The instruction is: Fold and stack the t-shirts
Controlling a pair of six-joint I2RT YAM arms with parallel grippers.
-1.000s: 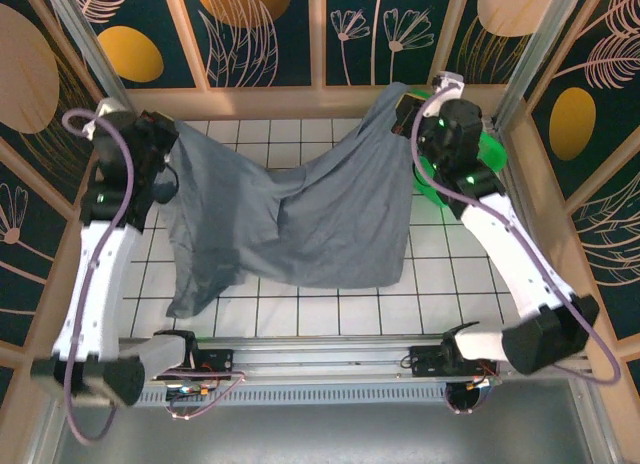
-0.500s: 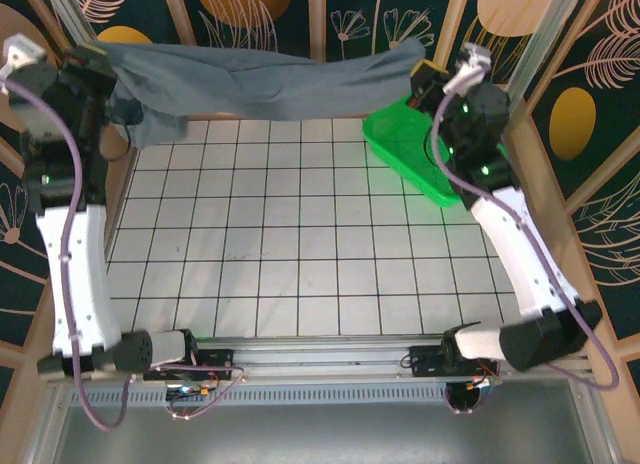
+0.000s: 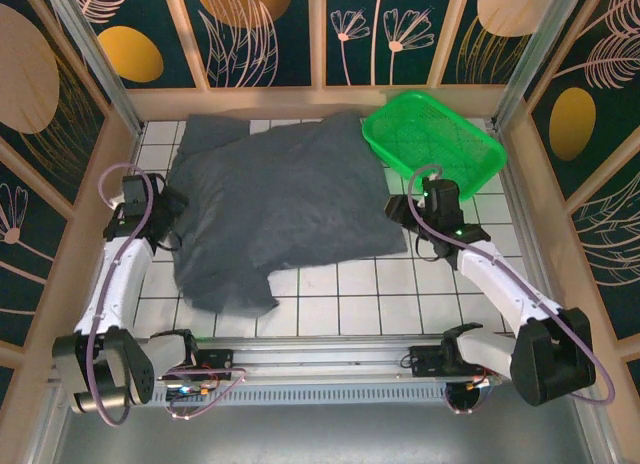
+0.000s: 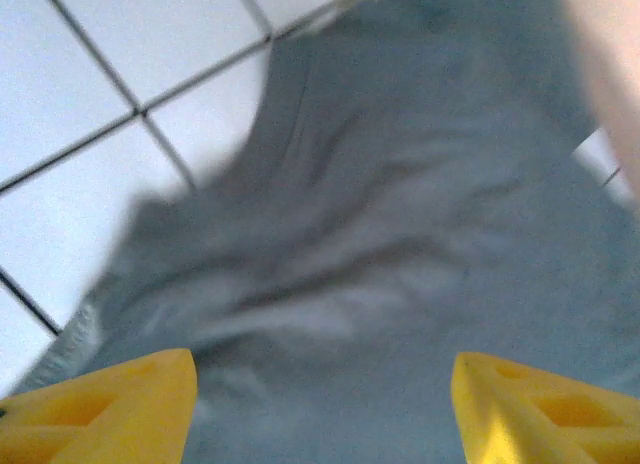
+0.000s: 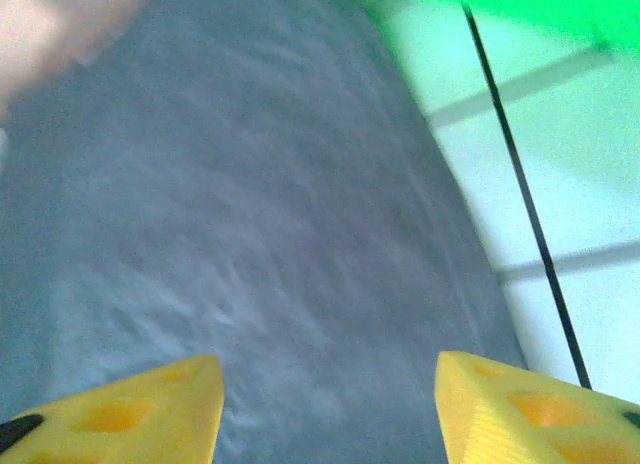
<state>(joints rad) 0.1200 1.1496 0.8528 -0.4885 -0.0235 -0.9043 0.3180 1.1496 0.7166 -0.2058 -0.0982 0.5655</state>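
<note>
The dark slate-grey t-shirt (image 3: 275, 209) lies spread on the white tiled table, wrinkled, one part reaching toward the near left. My left gripper (image 3: 172, 212) sits low at the shirt's left edge, and my right gripper (image 3: 400, 216) at its right edge. In the left wrist view the yellow fingers (image 4: 110, 409) stand wide apart over grey cloth (image 4: 400, 244), nothing between them. The right wrist view shows the same: yellow fingertips (image 5: 520, 409) apart above the shirt (image 5: 260, 224), open, holding nothing.
A bright green mesh basket (image 3: 436, 142) stands at the back right, its corner touching the shirt's far right edge. Wooden-framed patterned walls close the table on three sides. Bare white tiles (image 3: 400, 294) run along the near edge.
The shirt was held stretched high at the back between both shut grippers. It now lies flat on the table; both arms have dropped low and both grippers have opened and let go.
</note>
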